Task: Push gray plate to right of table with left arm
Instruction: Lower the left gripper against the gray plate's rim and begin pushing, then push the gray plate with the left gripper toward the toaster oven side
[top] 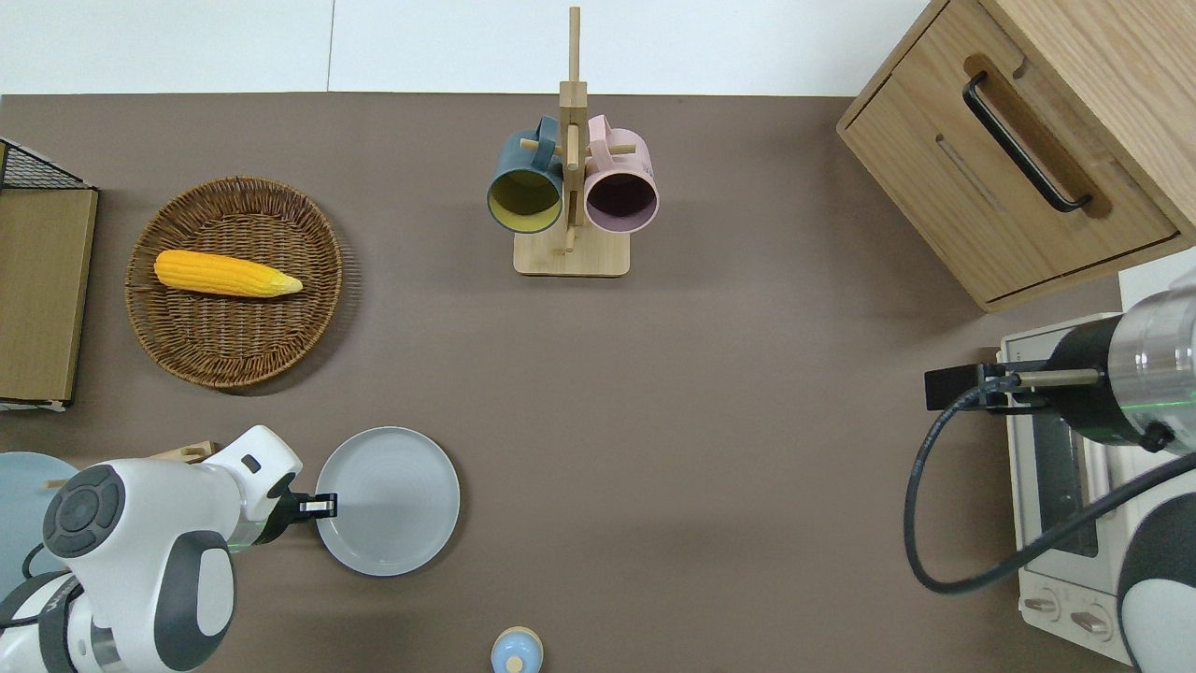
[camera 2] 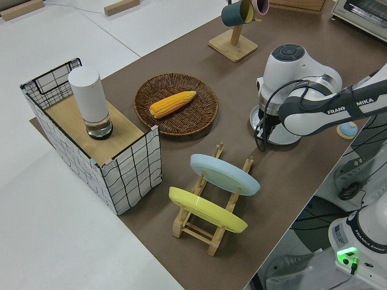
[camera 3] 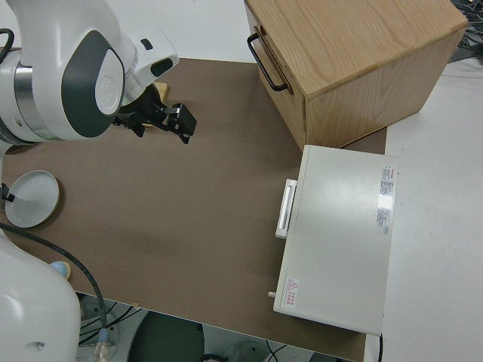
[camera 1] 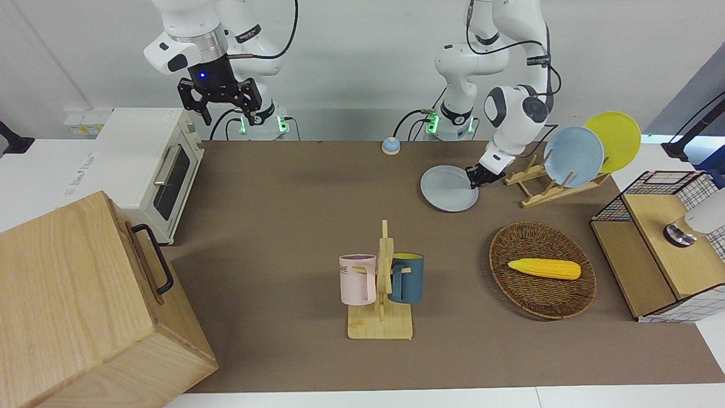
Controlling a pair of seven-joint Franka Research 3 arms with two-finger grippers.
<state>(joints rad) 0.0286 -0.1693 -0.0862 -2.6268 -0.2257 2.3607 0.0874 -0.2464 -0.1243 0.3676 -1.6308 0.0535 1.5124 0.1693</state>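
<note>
Starting the push on the gray plate (top: 388, 500).
My left gripper (top: 322, 506) is touching its rim, finger state unclear; the plate is sitting far from the right arm's end.

A wide bare stretch of table (top: 747, 421) runs from the plate (top: 397, 505) toward the oven (top: 1051, 523). Only a small blue bell (top: 516, 651) sits nearer the robots. The mug stand (top: 571, 187) stands farther off.
</note>
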